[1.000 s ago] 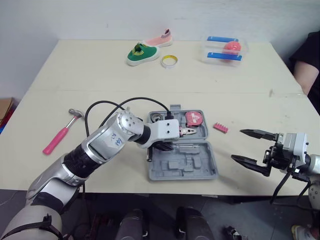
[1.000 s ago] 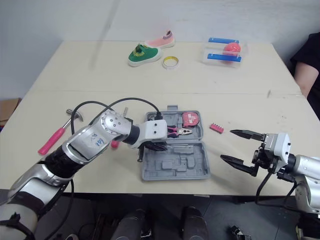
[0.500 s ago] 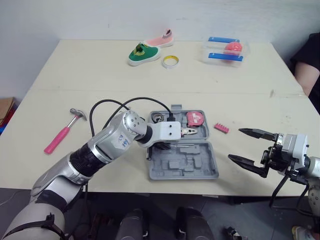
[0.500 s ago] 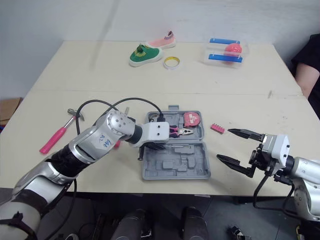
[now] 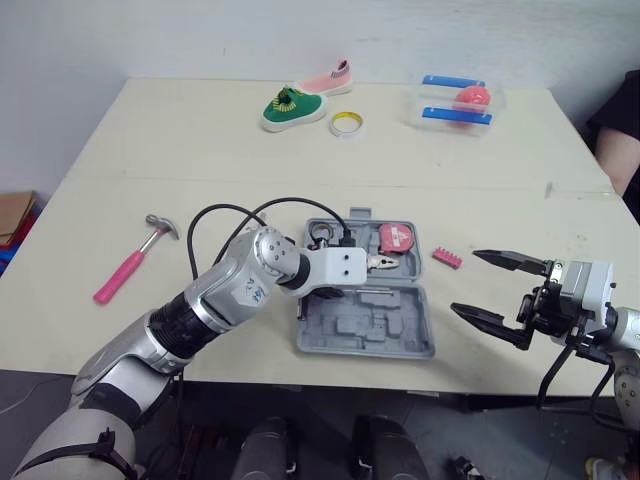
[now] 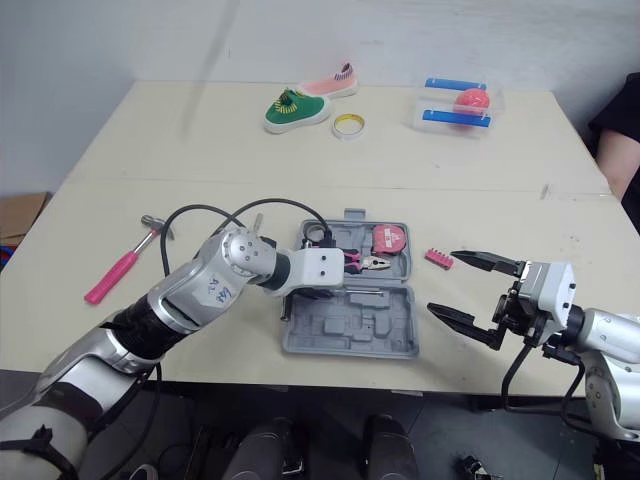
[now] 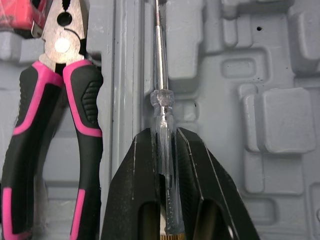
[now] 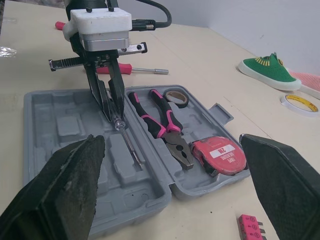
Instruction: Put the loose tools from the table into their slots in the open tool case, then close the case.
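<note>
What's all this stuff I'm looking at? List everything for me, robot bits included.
table: one, beige, under everything
tool case: one, grey, open, front centre
pliers: one, pink and black, in the case
tape measure: one, red, in the case
tape roll: one, dark, in the case
clear screwdriver: one, held over the case
pink screwdriver: one, on the table beside the case
hammer: one, pink handle, table's left
bit holder: one, pink, right of the case
green shoe: one, far side
pink shoe: one, far side
tape ring: one, yellow, by the green shoe
clear box: one, blue strips, far right
person: one, dark sleeve, right edge
left end effector: black, shut on the clear screwdriver
right end effector: black, open, right of the case
</note>
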### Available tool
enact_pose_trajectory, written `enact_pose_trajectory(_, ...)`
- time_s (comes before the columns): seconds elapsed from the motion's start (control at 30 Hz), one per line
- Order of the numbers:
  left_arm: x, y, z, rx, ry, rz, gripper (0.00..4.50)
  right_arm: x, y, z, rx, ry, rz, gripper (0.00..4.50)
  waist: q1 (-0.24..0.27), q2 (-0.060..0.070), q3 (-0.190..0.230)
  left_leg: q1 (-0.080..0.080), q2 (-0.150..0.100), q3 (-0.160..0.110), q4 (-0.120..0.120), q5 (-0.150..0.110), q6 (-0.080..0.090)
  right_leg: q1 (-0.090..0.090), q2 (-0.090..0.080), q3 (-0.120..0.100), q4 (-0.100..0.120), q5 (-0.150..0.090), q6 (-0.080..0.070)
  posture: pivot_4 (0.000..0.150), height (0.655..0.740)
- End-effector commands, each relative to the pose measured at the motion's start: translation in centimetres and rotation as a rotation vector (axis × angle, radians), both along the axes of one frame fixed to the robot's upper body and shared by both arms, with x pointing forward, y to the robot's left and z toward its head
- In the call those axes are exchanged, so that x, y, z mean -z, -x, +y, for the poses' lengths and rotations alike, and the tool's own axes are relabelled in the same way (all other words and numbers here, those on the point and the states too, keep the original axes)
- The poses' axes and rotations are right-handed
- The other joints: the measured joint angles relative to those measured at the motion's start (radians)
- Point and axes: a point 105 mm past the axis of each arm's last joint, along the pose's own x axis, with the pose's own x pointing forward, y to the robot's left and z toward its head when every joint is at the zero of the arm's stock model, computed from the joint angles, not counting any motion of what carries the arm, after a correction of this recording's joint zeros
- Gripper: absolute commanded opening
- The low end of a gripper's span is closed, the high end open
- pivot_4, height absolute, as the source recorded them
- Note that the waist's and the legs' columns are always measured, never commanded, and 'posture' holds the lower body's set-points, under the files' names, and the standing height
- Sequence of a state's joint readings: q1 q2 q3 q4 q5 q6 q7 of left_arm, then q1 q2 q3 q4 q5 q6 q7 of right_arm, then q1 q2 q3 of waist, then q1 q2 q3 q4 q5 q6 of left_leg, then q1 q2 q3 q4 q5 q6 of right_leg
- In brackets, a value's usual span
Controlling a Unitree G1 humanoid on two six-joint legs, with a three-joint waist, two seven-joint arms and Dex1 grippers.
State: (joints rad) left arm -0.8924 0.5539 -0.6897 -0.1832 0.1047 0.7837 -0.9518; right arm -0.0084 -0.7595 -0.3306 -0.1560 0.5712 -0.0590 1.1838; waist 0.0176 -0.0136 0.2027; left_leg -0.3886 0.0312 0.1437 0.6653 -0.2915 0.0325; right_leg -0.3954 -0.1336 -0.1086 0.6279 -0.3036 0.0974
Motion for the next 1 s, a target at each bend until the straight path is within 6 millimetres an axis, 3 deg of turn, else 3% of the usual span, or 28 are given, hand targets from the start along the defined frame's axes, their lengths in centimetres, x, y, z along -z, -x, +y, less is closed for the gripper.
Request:
enact_pose_trajectory(0.03, -0.1, -0.2, 0.6, -0.005, -0.037, -0.025, 0.07, -1.0, 0.2, 0.3, -0.012, -0.011, -0.041, 4.5, 0.0, 0.0, 0.0, 0.0, 0.0, 0.0, 0.0, 0.0, 0.0, 0.0, 0.0, 0.0, 0.0, 0.0, 0.0, 0.15, 0.74)
enact_pose_trajectory(0.27, 0.4, -0.4, 0.8, 0.013, -0.065, -0.041, 0.07, -1.3, 0.0, 0.6, -0.015, -0.014, -0.048, 4.5, 0.0, 0.0, 0.0, 0.0, 0.0, 0.0, 0.0, 0.0, 0.0, 0.0, 0.0, 0.0, 0.0, 0.0, 0.0, 0.15, 0.74)
enact_pose_trajectory(0.53, -2.1, 0.3, 0.4, 0.098, -0.055, -0.113, 3.58, -1.2, -0.3, 0.7, -0.016, -0.016, -0.039, 4.5, 0.004, 0.0, 0.0, 0.0, 0.0, 0.0, 0.001, 0.0, 0.001, 0.0, 0.0, 0.0, 0.0, 0.0, 0.0, 0.15, 0.74)
enact_pose_trajectory(0.7, -3.7, 0.6, 0.3, 0.102, 0.008, -0.127, 3.58, -1.1, -0.3, 0.7, -0.02, -0.019, -0.033, 4.5, 0.004, 0.0, 0.0, -0.001, 0.0, 0.0, 0.001, 0.0, 0.001, 0.0, 0.0, 0.0, 0.0, 0.0, 0.0, 0.15, 0.74)
enact_pose_trajectory(0.77, -4.5, 0.3, 0.3, 0.083, 0.116, -0.13, 3.58, -1.0, -0.3, 0.6, -0.022, -0.02, -0.03, 4.5, 0.005, 0.0, 0.0, -0.001, 0.0, 0.0, 0.001, 0.0, 0.001, 0.0, 0.0, 0.0, 0.0, 0.0, 0.0, 0.15, 0.74)
enact_pose_trajectory(0.87, -6.1, 0.0, 0.3, 0.097, 0.338, -0.155, 2.76, -1.1, -0.3, 0.6, -0.019, -0.026, -0.033, 4.5, 0.004, 0.0, 0.0, -0.001, 0.0, 0.0, 0.002, 0.0, 0.001, 0.0, -0.001, 0.0, 0.0, 0.0, 0.0, 0.15, 0.74)
enact_pose_trajectory(1.0, -5.6, 0.3, 1.0, 0.065, 0.533, -0.088, 0.93, -0.7, 0.0, 0.4, -0.009, -0.033, -0.017, 4.5, 0.002, 0.0, 0.0, 0.0, 0.0, 0.0, 0.001, 0.0, 0.001, 0.0, -0.001, -0.001, 0.0, 0.0, 0.0, 0.15, 0.74)
